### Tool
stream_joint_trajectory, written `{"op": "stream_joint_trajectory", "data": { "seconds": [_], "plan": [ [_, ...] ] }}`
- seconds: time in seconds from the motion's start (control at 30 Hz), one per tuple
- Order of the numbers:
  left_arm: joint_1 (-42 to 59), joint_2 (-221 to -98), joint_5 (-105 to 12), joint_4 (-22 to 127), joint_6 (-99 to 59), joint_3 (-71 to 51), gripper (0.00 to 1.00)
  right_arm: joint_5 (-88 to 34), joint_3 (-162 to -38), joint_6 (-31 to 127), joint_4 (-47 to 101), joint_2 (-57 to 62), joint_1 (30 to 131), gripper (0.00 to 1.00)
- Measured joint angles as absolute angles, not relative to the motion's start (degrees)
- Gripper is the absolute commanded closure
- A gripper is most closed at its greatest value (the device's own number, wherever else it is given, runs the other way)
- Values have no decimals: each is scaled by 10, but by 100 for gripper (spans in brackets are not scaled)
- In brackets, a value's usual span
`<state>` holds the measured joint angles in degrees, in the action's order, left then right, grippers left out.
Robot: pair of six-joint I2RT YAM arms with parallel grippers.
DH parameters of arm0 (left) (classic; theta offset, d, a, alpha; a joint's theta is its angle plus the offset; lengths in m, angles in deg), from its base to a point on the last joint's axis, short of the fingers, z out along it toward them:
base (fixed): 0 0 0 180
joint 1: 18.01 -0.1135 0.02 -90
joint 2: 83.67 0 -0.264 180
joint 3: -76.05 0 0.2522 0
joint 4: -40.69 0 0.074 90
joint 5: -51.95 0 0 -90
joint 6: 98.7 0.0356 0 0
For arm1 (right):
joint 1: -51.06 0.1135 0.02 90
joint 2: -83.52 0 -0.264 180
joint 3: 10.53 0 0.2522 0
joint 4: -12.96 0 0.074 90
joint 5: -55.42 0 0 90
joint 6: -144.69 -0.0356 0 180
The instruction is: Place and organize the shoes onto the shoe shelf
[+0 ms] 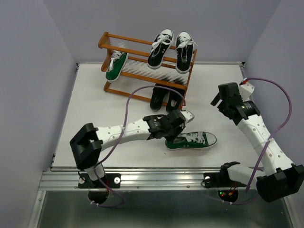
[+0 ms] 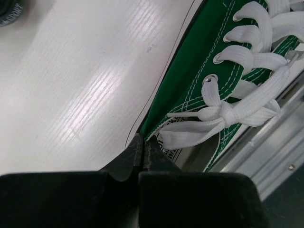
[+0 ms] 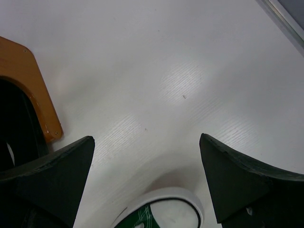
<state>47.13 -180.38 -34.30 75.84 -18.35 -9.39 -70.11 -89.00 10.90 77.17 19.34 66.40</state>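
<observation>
One shoe sits off the rack: the left claw (image 2: 142, 147) is pinched tight on the canvas edge at the heel opening of the green sneaker (image 1: 194, 140), which lies on the table (image 1: 95, 104) at about 5 o'clock from the shoe shelf (image 1: 137, 47). Right claw (image 3: 146, 138) hangs wide and empty near the shelf's right foot. Step reads as pick-up of the last shoe; the next move probably calls for a lift and a carry toward 11 o'clock, beside the second green sneaker (image 1: 116, 65).

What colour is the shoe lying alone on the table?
The shoe is green with white laces; left wrist view shows it best.
</observation>
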Motion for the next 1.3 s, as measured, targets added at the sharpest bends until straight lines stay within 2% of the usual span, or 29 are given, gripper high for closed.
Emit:
{"op": "stream_joint_trajectory", "data": {
  "seconds": [0.23, 0.47, 0.77, 1.03, 1.3],
  "plan": [
    [472, -1661, -344, 807, -198, -68, 100, -701, -890, 112, 762, 193, 664, 3],
    [449, -1588, -319, 887, -266, -30, 100, -698, -890, 114, 756, 193, 664, 3],
    [287, -1511, -267, 990, -374, -27, 100, -689, -890, 114, 754, 193, 664, 3],
    [176, -1517, -208, 1022, -420, -82, 100, -686, -890, 119, 751, 193, 664, 3],
    [131, -1591, -178, 1015, -420, -163, 100, -687, -890, 128, 751, 193, 664, 2]
  ]
}}
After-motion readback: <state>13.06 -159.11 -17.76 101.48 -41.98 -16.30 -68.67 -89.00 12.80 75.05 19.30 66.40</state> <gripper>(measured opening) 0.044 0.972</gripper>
